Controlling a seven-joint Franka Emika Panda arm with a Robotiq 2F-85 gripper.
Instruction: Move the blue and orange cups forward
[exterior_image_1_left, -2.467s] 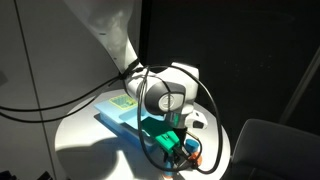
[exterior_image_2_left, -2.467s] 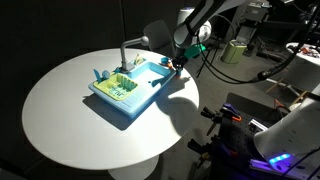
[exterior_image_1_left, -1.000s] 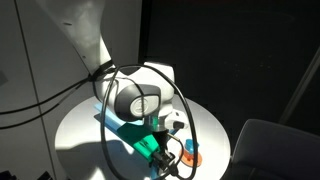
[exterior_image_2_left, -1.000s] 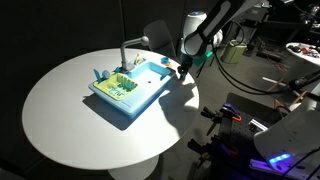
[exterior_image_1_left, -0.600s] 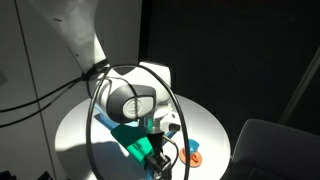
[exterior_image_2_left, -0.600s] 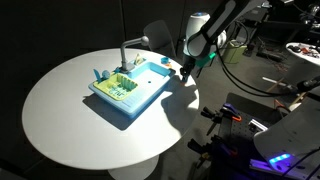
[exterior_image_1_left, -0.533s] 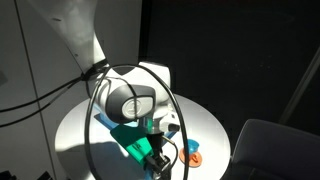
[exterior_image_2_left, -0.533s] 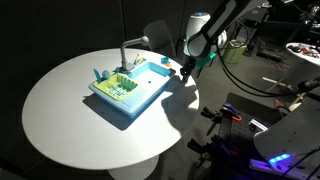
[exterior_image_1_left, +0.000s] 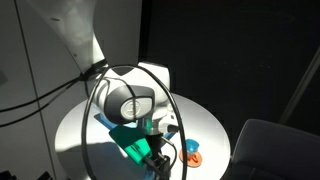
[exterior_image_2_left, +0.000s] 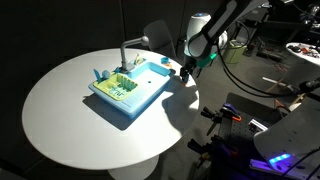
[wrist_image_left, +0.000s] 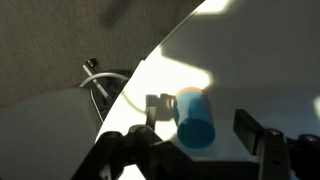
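Note:
In the wrist view a blue cup (wrist_image_left: 195, 120) lies between the fingers of my gripper (wrist_image_left: 205, 135), with an orange cup's rim (wrist_image_left: 190, 91) showing behind it. The jaws stand open, with a clear gap on the right side of the cup. The left finger (wrist_image_left: 148, 130) is close to the cup. In an exterior view the blue and orange cups (exterior_image_1_left: 192, 153) rest on the white table (exterior_image_1_left: 75, 125) near its edge, just beside the gripper. In an exterior view the gripper (exterior_image_2_left: 186, 69) hangs low over the table's right rim.
A light blue toy sink tray (exterior_image_2_left: 130, 90) with a faucet (exterior_image_2_left: 123, 50) sits mid-table, next to the gripper. The round table (exterior_image_2_left: 70, 130) drops off right behind the cups. Cables (wrist_image_left: 100, 80) hang beyond that edge. A grey chair (exterior_image_1_left: 270, 150) stands nearby.
Since a second ago the arm has moved slightly sideways and the cups have stayed in place, near the table edge. Over the last half second nothing visibly moves.

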